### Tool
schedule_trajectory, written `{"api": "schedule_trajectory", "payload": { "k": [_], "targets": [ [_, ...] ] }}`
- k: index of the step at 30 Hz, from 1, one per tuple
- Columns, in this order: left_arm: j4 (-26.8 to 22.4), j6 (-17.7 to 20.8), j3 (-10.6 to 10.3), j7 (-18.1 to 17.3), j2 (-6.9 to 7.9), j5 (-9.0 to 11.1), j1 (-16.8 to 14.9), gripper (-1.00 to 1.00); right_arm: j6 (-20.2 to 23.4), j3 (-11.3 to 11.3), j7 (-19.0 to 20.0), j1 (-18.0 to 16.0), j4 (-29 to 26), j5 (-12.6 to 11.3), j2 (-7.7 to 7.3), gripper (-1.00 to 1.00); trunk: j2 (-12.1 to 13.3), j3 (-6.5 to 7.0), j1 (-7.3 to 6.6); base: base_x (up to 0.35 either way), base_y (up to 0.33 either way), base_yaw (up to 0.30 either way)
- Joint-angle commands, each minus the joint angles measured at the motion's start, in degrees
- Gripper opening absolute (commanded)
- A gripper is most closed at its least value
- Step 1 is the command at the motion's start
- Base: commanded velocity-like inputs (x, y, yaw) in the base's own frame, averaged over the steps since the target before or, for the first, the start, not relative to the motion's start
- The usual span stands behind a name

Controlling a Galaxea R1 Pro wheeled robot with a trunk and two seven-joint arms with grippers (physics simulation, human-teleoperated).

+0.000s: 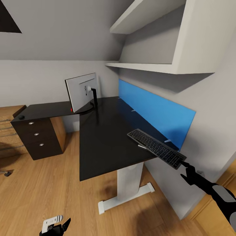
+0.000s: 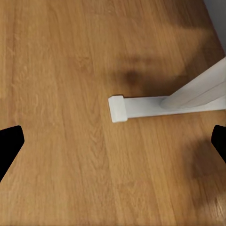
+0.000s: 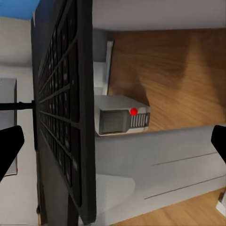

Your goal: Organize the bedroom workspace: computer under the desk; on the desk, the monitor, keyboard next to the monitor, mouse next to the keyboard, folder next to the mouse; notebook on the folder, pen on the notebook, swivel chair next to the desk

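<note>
The desk [image 1: 105, 144] has a glossy black top and a blue back panel. On its far part stands the monitor [image 1: 82, 91], its grey back toward me. The keyboard [image 1: 155, 148] lies slanted at the desk's near right corner, its near end past the edge. My right gripper [image 1: 184, 170] is at that end, open; in the right wrist view the keyboard [image 3: 61, 117] runs edge-on between the spread fingertips [image 3: 9, 150]. Beyond it on the floor is the computer [image 3: 122, 120]. The mouse [image 1: 21, 117] sits on the far left wing. My left gripper [image 1: 56, 226] hangs low and open over the floor.
A dark drawer unit [image 1: 37, 137] stands under the desk's left wing. White wall shelves [image 1: 154, 67] overhang the desk. The desk's white leg and foot [image 1: 126, 193] stand on the wood floor, the foot [image 2: 141, 107] also showing below my left gripper.
</note>
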Motion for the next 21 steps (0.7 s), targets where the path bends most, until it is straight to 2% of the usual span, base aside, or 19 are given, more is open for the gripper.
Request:
{"api": "schedule_trajectory", "payload": {
  "k": [1, 12, 21],
  "targets": [
    [0.0, 0.0, -0.2, -0.1, 0.06, 0.6, 0.0, 1.00, 0.4, -0.1, 0.1, 0.0, 0.0, -0.1, 0.02, 1.00, 0.0, -0.05, 0.00, 0.000, 0.000, 0.000],
    [1.6, -0.1, -0.2, -0.1, 0.11, 0.7, -0.1, 1.00, 0.4, 1.1, 0.5, 0.0, 0.0, -0.1, 0.02, 1.00, 0.0, -0.05, 0.00, 0.005, 0.001, 0.000],
    [2.2, 0.0, -0.1, -0.1, 0.14, 0.7, -0.1, 1.00, 0.4, 1.2, 0.5, 0.0, 0.0, -0.1, 0.04, 1.00, 0.0, -0.05, 0.00, 0.143, 0.042, 0.000]
  ]
}}
